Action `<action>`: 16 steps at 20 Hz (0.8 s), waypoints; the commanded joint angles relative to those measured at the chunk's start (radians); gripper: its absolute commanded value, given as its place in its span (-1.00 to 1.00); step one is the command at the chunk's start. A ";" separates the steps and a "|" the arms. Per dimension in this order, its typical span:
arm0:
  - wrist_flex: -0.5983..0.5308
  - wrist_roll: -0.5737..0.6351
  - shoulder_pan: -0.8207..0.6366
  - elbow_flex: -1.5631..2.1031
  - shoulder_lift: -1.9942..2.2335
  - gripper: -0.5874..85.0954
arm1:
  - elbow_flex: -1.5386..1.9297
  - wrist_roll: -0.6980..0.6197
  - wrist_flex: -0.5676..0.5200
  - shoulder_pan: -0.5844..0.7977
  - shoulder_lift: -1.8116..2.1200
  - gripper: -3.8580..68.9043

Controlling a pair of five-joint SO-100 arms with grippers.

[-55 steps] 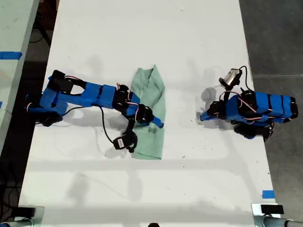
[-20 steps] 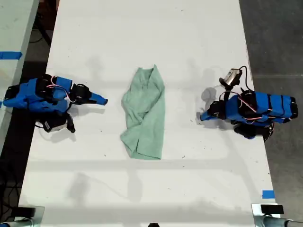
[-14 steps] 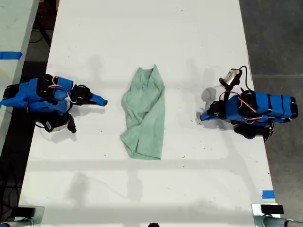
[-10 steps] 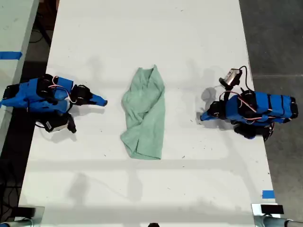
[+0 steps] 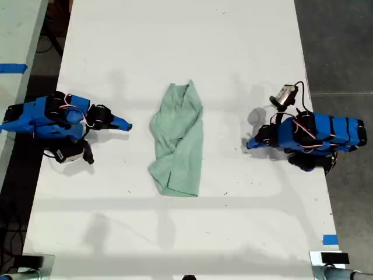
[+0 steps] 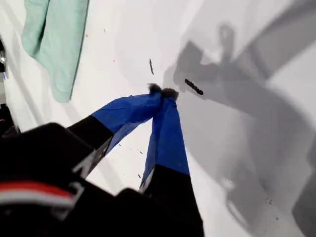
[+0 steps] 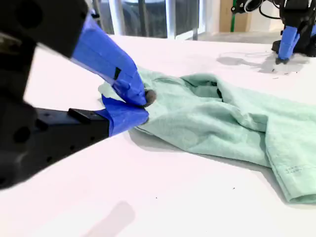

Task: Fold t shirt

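Exterior view: white table (image 5: pixel 175 35); t shirt (image 5: pixel 178 140), pale green, bunched into a long wrinkled strip at mid-table. One blue arm at the exterior view's left, one at its right, both well apart from the cloth.

First wrist view: my first gripper (image 6: pixel 162 91), tips pressed together, empty, over bare table; t shirt (image 6: pixel 57 34) lies well apart.

Second wrist view: my second gripper (image 7: pixel 140 106), jaws closed, empty; t shirt (image 7: pixel 222 123) lies beyond it, the other arm (image 7: pixel 291 24) far behind.

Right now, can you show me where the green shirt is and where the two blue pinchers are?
t shirt (image 5: pixel 178 146), exterior view, middle of cloth.
my first gripper (image 6: pixel 162 91), first wrist view, closed tips.
my second gripper (image 7: pixel 143 106), second wrist view, between tips.
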 commanded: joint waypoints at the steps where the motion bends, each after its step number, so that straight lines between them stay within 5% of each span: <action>1: 0.009 -0.029 -0.005 0.005 0.006 -0.99 | 0.040 0.003 -0.002 0.011 0.011 -0.93; 16: 0.043 -0.061 0.000 -0.005 0.008 -0.99 | 0.040 0.006 -0.002 0.005 0.011 -0.93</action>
